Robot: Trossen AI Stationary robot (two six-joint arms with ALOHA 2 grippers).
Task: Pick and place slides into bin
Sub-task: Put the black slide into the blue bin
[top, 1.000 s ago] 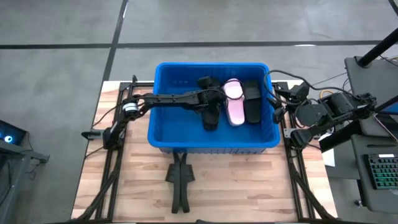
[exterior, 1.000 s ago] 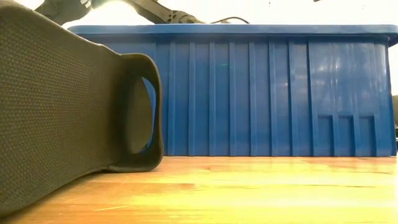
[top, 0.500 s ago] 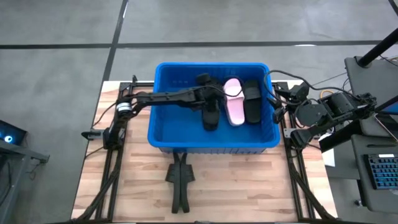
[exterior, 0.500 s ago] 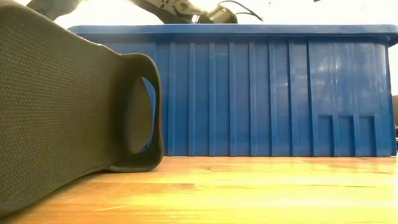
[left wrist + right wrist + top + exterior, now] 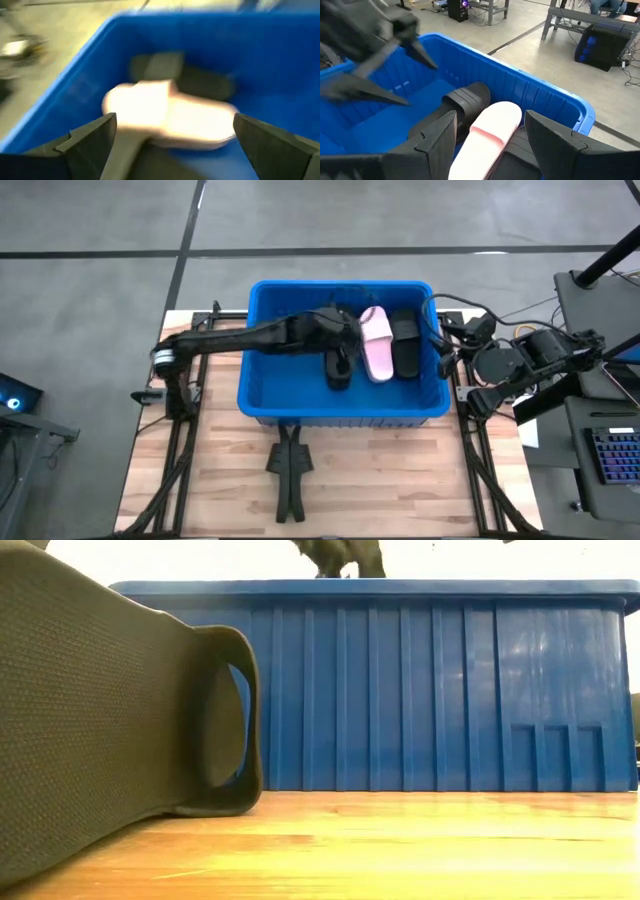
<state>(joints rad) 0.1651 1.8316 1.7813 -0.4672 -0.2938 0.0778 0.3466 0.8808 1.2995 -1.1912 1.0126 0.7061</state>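
One blue bin [image 5: 262, 408] on the table, and inside it I count three slides: one pale pink slide [image 5: 375, 345] and two black slides [image 5: 405, 340] either side of it. Two more black slides stand outside, one looming in the low view. Two arms, two grippers

The blue ribbed bin [image 5: 262, 402] is set on the table. Two black slides [image 5: 338, 366] [image 5: 405, 340] and one pink slide [image 5: 376, 344] are laid inside it, side by side. Two further black slides are seen outside, before its front wall.
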